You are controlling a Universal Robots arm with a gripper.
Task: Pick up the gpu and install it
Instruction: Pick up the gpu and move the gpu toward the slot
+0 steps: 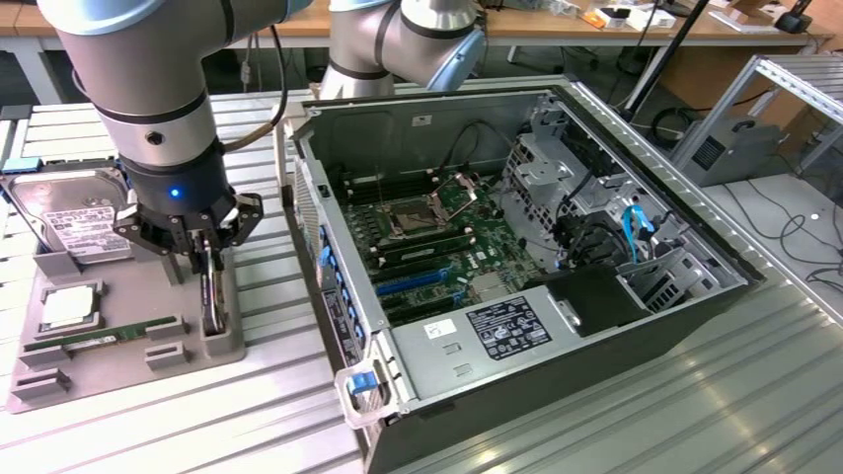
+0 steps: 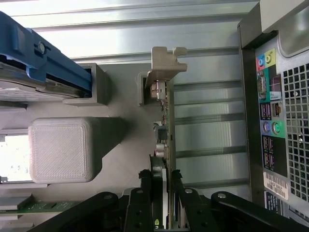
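Closest to the wrist camera is the claw [image 2: 161,176], its black links reaching down on either side of the gpu [image 2: 168,121]. It straddles the card's upper edge narrowly, but whether it actually presses on the card I cannot tell. The gpu stands on its long edge in a slot of the gray holder [image 2: 120,140], with its silver end bracket [image 2: 161,65] at the end away from the claw, beside a small post of the holder. A blue plastic rail [image 2: 48,63] lies off to one side of the card, and a strip of the green memory stick [image 2: 43,205] shows near the claw's links. On the card's other side, across bare ribbed counter [image 2: 207,125], is the rear port panel of the case [image 2: 270,125].

From the exterior view, the arm [image 1: 145,89] comes down over the holder [image 1: 132,360], which sits on the counter [image 1: 633,405] to the exterior view's left of the open case [image 1: 435,133]. The claw [image 1: 208,259] is at the gpu [image 1: 211,301], which stands upright along the holder's edge nearest the case. The hard drive [image 1: 79,222] and the memory stick [image 1: 106,334] rest in their own places in the holder. Inside the case the motherboard [image 1: 435,227] lies exposed.
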